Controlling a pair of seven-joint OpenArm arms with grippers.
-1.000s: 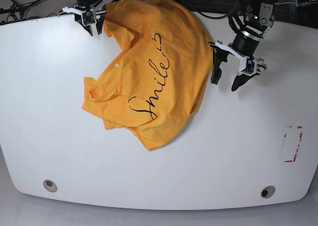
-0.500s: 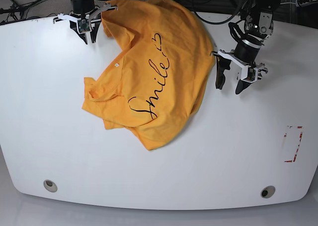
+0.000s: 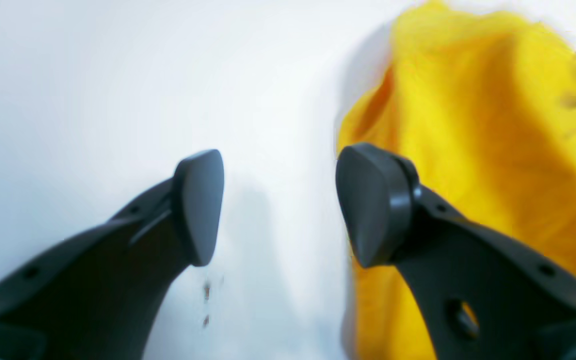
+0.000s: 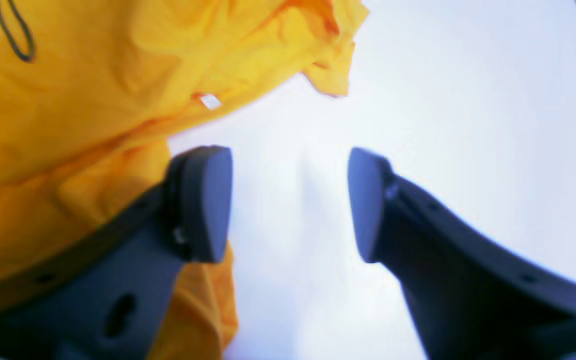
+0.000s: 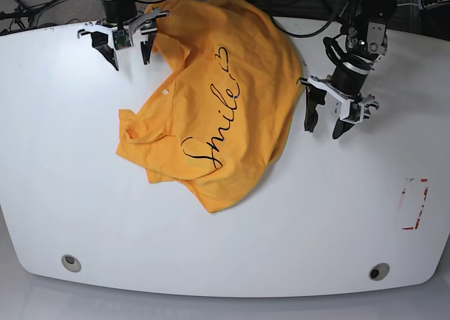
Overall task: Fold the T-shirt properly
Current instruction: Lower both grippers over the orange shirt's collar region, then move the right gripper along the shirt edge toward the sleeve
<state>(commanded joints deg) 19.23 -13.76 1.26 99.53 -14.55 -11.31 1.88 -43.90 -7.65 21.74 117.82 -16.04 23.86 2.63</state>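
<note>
Table (image 5: 84, 193): white, with crumpled T-shirt (image 5: 218, 102) at upper centre.
Left gripper (image 5: 325, 129): spread wide, pointing down, right of shirt.
Right gripper (image 5: 129, 55): spread wide, upper left.

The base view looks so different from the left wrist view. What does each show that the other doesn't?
Only the base view shows the whole crumpled T-shirt with its black "Smile" print, the right claw, and the full white table. Only the left wrist view shows, close up, nothing but bare table between the left claw's open jaws, and small dark specks on the table. Both show the left claw open beside the shirt's edge.
</note>
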